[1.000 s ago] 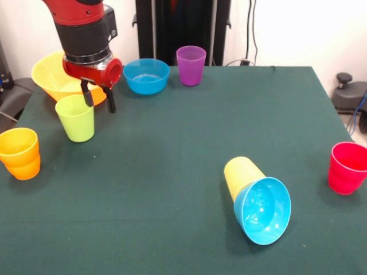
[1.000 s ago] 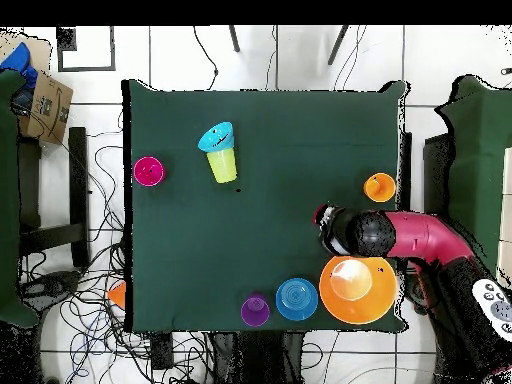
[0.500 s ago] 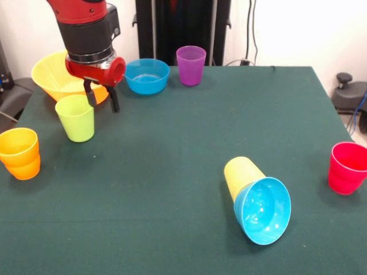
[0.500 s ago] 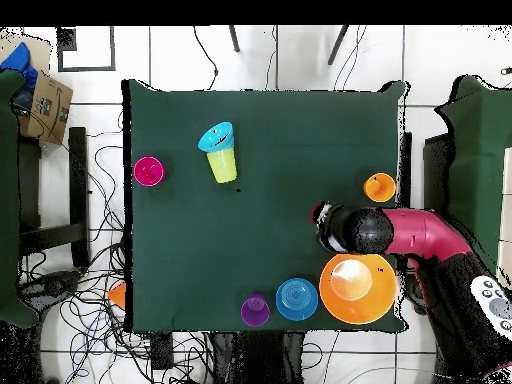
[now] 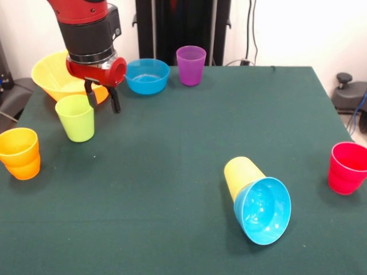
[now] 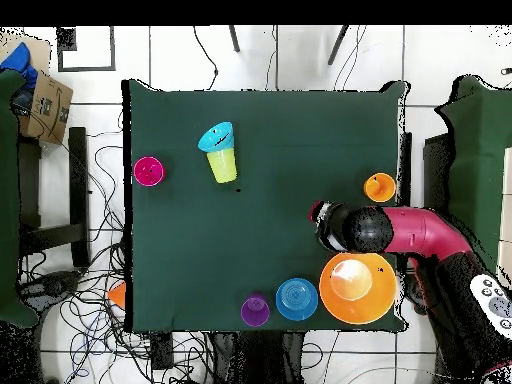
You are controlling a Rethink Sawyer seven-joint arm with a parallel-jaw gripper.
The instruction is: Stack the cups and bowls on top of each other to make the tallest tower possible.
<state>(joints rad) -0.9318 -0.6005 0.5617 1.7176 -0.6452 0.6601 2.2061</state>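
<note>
On the dark green cloth-covered table [image 5: 172, 149], we see the gripper [image 5: 103, 98] hanging just above and beside the lime green cup [image 5: 75, 117], its two short black fingers [image 5: 114, 102] spread apart with nothing between them. That cup is a glossy tapered tumbler standing upright, mouth up. Behind the arm sits a large yellow-orange bowl [image 5: 49, 74], round and shiny, partly hidden by the red and black wrist. Next to it along the far edge we find a small blue bowl [image 5: 147, 75] and then an upright purple cup [image 5: 191, 65]. At one side edge stands the orange cup [image 5: 20, 153]; at the opposite edge, the red cup [image 5: 347, 168]. Toward the near side, the tower lies toppled: a yellow cup [image 5: 241, 173] on its side with a second blue bowl [image 5: 262, 211] seated over its mouth, the bowl's smooth hollow facing the camera.
</note>
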